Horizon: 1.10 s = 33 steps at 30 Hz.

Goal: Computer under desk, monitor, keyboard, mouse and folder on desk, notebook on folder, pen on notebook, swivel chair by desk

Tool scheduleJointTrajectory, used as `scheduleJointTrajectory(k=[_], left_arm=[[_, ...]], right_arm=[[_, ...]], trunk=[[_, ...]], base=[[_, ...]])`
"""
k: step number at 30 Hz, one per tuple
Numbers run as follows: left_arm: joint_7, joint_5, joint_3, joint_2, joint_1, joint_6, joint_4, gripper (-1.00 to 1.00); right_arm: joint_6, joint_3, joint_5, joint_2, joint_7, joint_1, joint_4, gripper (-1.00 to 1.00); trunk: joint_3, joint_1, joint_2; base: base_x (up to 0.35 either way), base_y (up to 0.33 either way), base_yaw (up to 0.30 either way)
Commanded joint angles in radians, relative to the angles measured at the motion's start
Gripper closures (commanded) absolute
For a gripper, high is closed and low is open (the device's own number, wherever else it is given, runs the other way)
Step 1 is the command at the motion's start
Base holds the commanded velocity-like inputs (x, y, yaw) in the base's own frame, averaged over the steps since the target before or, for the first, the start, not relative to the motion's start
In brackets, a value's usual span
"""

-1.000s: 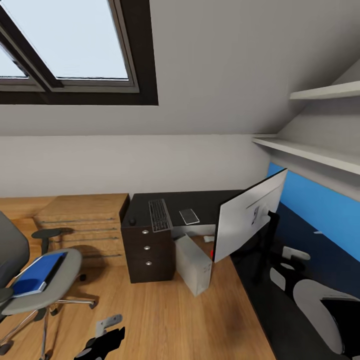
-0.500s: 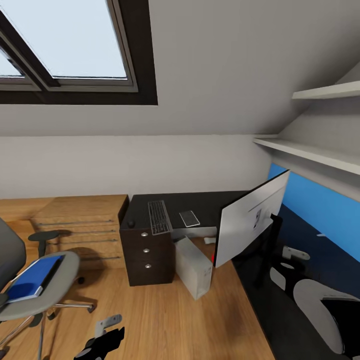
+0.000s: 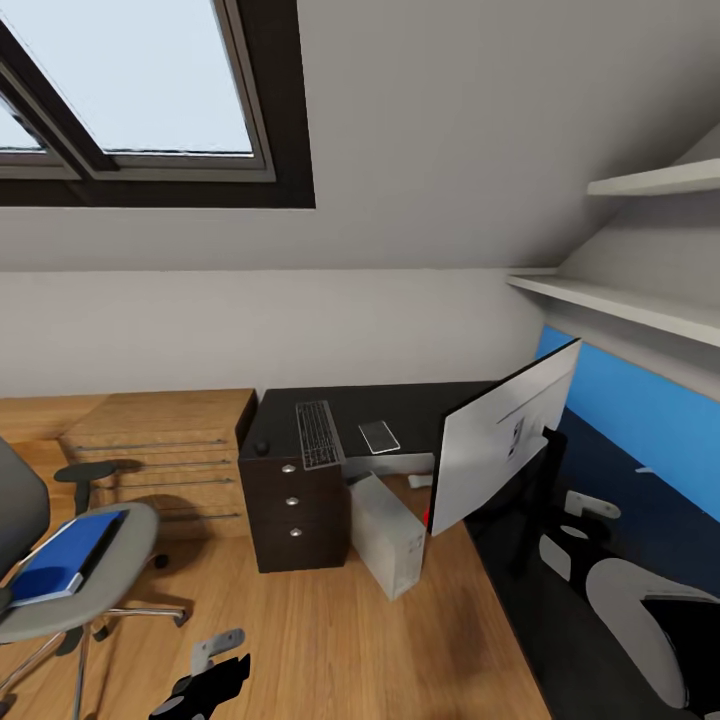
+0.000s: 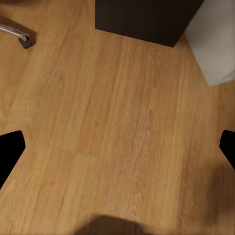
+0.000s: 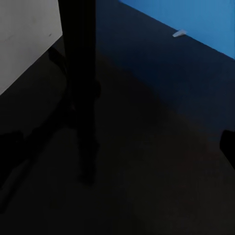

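The black desk (image 3: 400,402) runs along the far wall and turns down the right side. On it lie the black keyboard (image 3: 318,433), a small dark mouse (image 3: 263,446) and a flat grey pad (image 3: 378,435). The monitor (image 3: 500,436) stands on the desk's right wing, its silver back toward me. Half under the desk, the grey computer (image 3: 388,532) stands askew on the floor. At the left, the swivel chair (image 3: 110,575) carries the blue folder (image 3: 65,555). My left gripper (image 3: 205,675) hangs open over the floor (image 4: 117,152). My right gripper (image 3: 580,515) is open above the desk, on the near side of the monitor's stand (image 5: 78,73).
A wooden chest (image 3: 165,450) with bar handles stands left of the desk's drawers (image 3: 295,500). Wall shelves (image 3: 620,305) jut out above the right wing, under a sloped ceiling with a skylight. Bare wood floor (image 3: 320,620) lies between chair and desk. A chair wheel (image 4: 22,39) is well below the left gripper.
The whole picture has shifted slightly, the chair sliding a little toward the left edge: the camera moved. Desk items, monitor and both grippers hold their places.
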<state>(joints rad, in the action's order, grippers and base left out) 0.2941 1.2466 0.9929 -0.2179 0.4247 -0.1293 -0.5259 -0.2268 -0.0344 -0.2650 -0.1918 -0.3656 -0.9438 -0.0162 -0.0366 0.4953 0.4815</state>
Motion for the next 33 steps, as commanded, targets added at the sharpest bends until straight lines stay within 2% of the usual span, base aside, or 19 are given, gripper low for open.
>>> scheduleJointTrajectory(k=[1, 13, 18, 19, 26, 27, 28, 30, 31, 32, 33], left_arm=[[0.006, 0.01, 0.008, -0.001, 0.002, -0.006, -0.002, -1.0], [0.007, 0.01, 0.01, 0.0, 0.002, -0.01, -0.002, -1.0], [0.009, 0.005, 0.016, 0.003, 0.002, -0.042, -0.005, -1.0], [0.009, 0.005, 0.017, 0.003, 0.002, -0.074, -0.015, -1.0], [0.028, 0.005, 0.029, -0.001, 0.002, -0.087, -0.068, -1.0], [0.064, 0.003, 0.039, -0.006, 0.002, -0.08, -0.172, -1.0], [0.069, 0.004, 0.04, -0.01, 0.002, -0.076, -0.208, -1.0], [0.123, 0.005, 0.043, -0.042, 0.002, -0.024, -0.391, -1.0], [0.184, 0.005, 0.042, -0.056, 0.002, 0.03, -0.491, -1.0], [0.22, 0.005, 0.04, -0.061, 0.002, 0.061, -0.537, -1.0], [0.301, 0.005, 0.032, -0.07, 0.002, 0.127, -0.62, -1.0]], right_arm=[[-0.005, -0.004, -0.008, 0.001, 0.0, -0.001, 0.001, -1.0], [-0.005, -0.004, -0.01, 0.0, -0.001, -0.001, 0.001, -1.0], [-0.005, -0.004, -0.01, 0.0, -0.001, -0.001, 0.001, -1.0], [-0.005, -0.004, -0.01, 0.0, -0.001, -0.001, 0.001, -1.0], [-0.006, -0.003, -0.01, -0.001, -0.001, -0.001, 0.001, -1.0], [-0.006, -0.003, -0.01, -0.003, -0.001, -0.001, 0.001, -1.0], [-0.006, -0.003, -0.01, -0.003, -0.001, -0.001, 0.001, -1.0], [-0.006, -0.002, -0.011, -0.003, -0.001, -0.001, 0.001, -1.0], [-0.007, -0.002, -0.01, -0.003, -0.001, -0.001, 0.001, -1.0], [-0.007, -0.002, -0.01, -0.003, -0.001, -0.001, 0.001, -1.0], [-0.009, -0.002, -0.011, -0.003, -0.001, -0.001, 0.001, -1.0]], trunk=[[-0.005, 0.005, 0.01], [-0.043, 0.051, 0.094], [-0.059, 0.07, 0.129], [-0.062, 0.074, 0.136], [-0.084, 0.1, 0.185], [-0.087, 0.104, 0.192], [-0.09, 0.108, 0.199], [-0.096, 0.116, 0.213], [-0.099, 0.12, 0.22], [-0.103, 0.123, 0.227], [-0.106, 0.127, 0.234]], base=[[0.0, 0.0, 0.0], [0.0, 0.0, 0.0], [0.0, 0.0, 0.0], [0.0, 0.0, 0.0], [0.0, 0.0, 0.0], [0.0, 0.0, 0.0], [0.0, 0.0, 0.0], [0.0, 0.0, 0.0], [0.0, 0.0, 0.0], [0.0, 0.0, 0.0], [0.0, 0.0, 0.0]])
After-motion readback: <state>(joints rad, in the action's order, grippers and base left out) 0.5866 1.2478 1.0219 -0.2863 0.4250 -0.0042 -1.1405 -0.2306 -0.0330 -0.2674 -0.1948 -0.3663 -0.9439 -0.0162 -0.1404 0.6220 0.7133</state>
